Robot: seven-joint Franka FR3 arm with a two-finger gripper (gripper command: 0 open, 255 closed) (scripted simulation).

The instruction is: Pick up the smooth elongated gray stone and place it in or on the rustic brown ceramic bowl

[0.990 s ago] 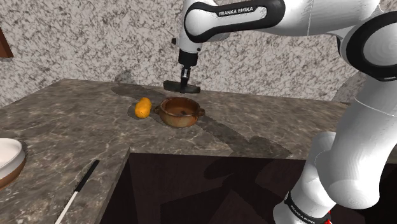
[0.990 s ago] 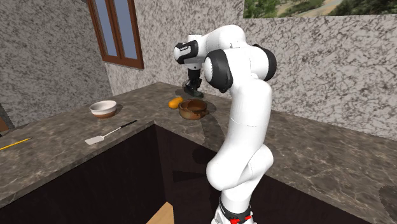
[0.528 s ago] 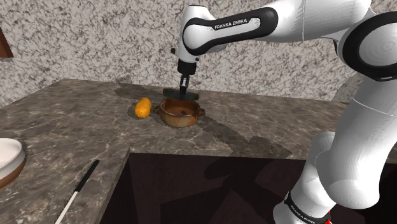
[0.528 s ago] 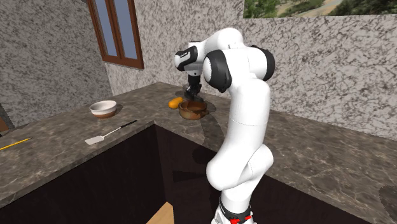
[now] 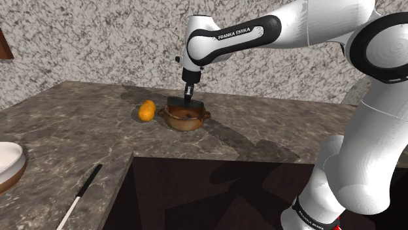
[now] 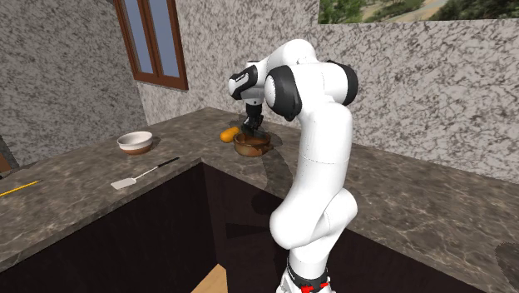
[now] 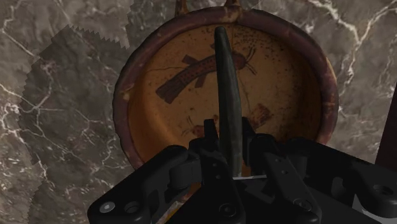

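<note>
Speckled stone walls back an L-shaped dark marble counter (image 5: 72, 131), whose front edge drops into a dark recess in the foreground of the shoulder view. The brown bowl (image 5: 186, 116) sits on the far arm of the counter, near the rear wall. Bare counter lies open toward the shoulder view's right of it. Just beside the bowl on that view's left lies an orange oval object (image 5: 148, 110). Well apart, by the near edge, are a black-handled utensil (image 5: 82, 193) and a white dish (image 5: 6, 160).

From its base, the white arm (image 6: 320, 166) rises, bends at the elbow and stretches level toward the wall. The wrist turns down so that the gripper (image 5: 189, 97) points straight at the bowl. In the wrist view the two black fingers (image 7: 210, 149) are clamped on the grey stone (image 7: 228, 95). The stone stands on edge between them, its long body reaching across the bowl's patterned inside. It seems to hang at about rim height, though whether it touches the bowl cannot be told.
</note>
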